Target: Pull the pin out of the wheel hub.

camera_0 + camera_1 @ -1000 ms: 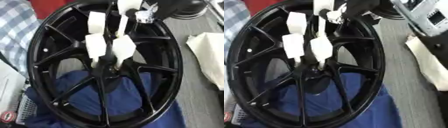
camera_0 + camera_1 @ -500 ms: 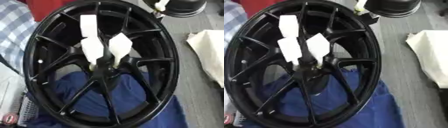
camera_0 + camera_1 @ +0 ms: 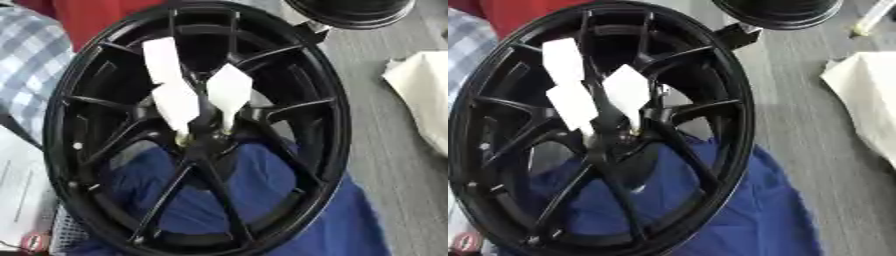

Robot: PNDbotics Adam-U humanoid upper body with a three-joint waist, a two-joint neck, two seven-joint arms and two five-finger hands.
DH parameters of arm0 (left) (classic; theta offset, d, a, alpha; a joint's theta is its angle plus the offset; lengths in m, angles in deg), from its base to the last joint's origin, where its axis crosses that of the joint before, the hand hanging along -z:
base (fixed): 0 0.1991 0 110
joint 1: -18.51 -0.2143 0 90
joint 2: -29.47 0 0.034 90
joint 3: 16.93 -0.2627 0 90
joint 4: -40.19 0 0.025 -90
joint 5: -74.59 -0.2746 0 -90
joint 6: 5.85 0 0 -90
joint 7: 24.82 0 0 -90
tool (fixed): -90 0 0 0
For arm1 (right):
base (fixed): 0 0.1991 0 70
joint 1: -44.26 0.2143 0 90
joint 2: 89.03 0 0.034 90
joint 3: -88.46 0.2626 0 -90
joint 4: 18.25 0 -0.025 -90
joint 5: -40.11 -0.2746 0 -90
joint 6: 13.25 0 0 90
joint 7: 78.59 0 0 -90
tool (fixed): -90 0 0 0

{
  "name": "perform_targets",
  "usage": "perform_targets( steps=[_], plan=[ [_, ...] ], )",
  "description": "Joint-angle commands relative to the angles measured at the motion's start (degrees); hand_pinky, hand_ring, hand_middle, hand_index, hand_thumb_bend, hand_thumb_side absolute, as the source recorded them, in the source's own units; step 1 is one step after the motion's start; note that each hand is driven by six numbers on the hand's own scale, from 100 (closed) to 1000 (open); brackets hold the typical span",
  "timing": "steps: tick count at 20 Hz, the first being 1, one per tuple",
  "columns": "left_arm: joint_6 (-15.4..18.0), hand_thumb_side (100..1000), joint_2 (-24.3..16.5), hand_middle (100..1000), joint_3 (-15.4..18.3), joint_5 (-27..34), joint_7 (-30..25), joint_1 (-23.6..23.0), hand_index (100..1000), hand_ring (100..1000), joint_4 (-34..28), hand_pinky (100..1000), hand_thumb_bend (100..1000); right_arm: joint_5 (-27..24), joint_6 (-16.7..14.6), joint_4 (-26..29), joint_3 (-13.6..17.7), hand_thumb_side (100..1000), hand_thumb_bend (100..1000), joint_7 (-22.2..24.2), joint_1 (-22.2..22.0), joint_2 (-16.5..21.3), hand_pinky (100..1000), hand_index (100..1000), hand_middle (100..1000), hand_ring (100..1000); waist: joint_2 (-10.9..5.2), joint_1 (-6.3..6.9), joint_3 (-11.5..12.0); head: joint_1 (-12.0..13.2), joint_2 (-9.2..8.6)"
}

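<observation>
A black spoked wheel hub (image 3: 328, 125) lies tilted on a blue cloth (image 3: 306, 220) and fills most of both views. Three white paper-tagged pins stand round its centre (image 3: 203, 142): a tall one (image 3: 162, 57) at the upper left, one (image 3: 175, 102) below it and one (image 3: 229, 92) to the right. Their lower ends go into the hub's centre. At the top right edge of the right eye view a thin white stick with a yellowish tip (image 3: 872, 17) shows; what holds it is hidden. Neither of my hands shows in either view.
A black rounded shape (image 3: 350, 12) sits at the top edge just beyond the rim. A white cloth (image 3: 868, 100) lies on the grey table (image 3: 798, 125) at the right. Checked fabric (image 3: 31, 60), a red thing (image 3: 96, 17) and papers (image 3: 22, 195) are at the left.
The hand at the top of the wheel, with white tagged pins by it, has drawn away up and right out of view. Fewer white tags stand on the hub now.
</observation>
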Motion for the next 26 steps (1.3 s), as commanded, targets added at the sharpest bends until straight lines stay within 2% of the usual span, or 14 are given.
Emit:
perform_targets(
  steps=[1,5,6,10,12,14,15,16,17,20,22,26],
  plan=[
    [0.1,465,-0.8,727,0.7,-0.2,0.2,0.2,791,771,-1.0,820,605,3.0,-0.9,-2.8,2.3,450,148,1.8,-0.4,1.1,966,938,859,911,-1.78,0.01,-0.3,0.4,-0.68],
    [0.0,464,-0.7,727,0.7,-0.2,0.2,0.1,792,772,-1.0,820,605,3.8,-1.3,-5.0,3.2,196,180,6.0,-0.8,0.6,983,948,903,962,-1.8,0.05,-0.6,0.5,-0.84],
    [0.0,464,-0.7,728,0.7,-0.1,0.2,0.0,792,772,-1.0,820,606,4.0,-1.2,-5.1,3.3,195,178,6.5,-0.8,0.5,981,946,900,959,-1.81,0.03,-0.7,0.6,-0.84],
    [-0.1,464,-0.6,728,0.7,-0.1,0.1,0.0,792,772,-1.0,820,606,4.9,-0.4,-5.1,3.6,100,193,7.1,-0.6,0.4,979,942,905,961,-1.82,-0.17,-0.8,0.4,-1.0],
    [-0.1,463,-0.6,728,0.7,-0.1,0.1,0.1,792,772,-1.0,820,607,5.6,0.6,-5.2,3.6,146,215,7.0,-0.6,0.4,1000,960,947,986,-1.8,-0.29,-0.8,0.3,-0.97],
    [-0.1,463,-0.6,728,0.7,-0.1,0.0,0.1,792,772,-1.0,820,607,7.1,2.0,-5.3,3.5,181,233,6.8,-0.7,0.6,1000,958,935,992,-1.8,-0.37,-0.7,0.3,-0.97],
    [-0.1,463,-0.6,729,0.7,-0.1,0.0,0.0,792,772,-1.0,820,607,8.0,2.2,-5.2,3.6,108,255,6.5,-0.6,0.5,977,934,831,955,-1.78,-0.41,-0.7,0.3,-0.96],
    [-0.1,464,-0.6,729,0.7,-0.1,0.0,0.0,792,773,-1.0,821,606,8.2,2.2,-5.0,3.6,100,197,6.2,-0.6,0.3,964,911,811,934,-1.78,-0.44,-0.7,0.3,-0.96],
    [-0.1,464,-0.6,729,0.7,-0.1,0.0,0.0,792,773,-1.0,820,606,7.6,2.0,-4.6,3.8,176,121,5.7,-0.4,-0.1,959,893,803,916,-1.77,-0.45,-0.6,0.4,-0.99],
    [-0.1,465,-0.6,729,0.6,-0.1,-0.1,0.1,792,773,-1.0,820,607,2.7,0.0,-1.9,3.7,348,100,2.4,0.1,-0.6,951,871,774,868,-1.79,-0.44,-0.6,0.3,-1.01],
    [-0.1,465,-0.6,729,0.6,-0.1,-0.2,0.2,792,773,-1.0,820,605,-2.1,-2.1,1.0,2.8,409,100,0.6,0.8,-0.8,937,844,734,824,-1.81,-0.44,-0.4,0.2,-1.08],
    [0.0,464,-0.8,728,0.3,-0.1,-0.4,0.6,791,772,-1.0,820,604,-10.2,-6.6,8.2,0.0,483,100,-1.1,3.1,-1.4,930,819,704,800,-1.93,-0.45,0.0,0.0,-1.01]
  ],
)
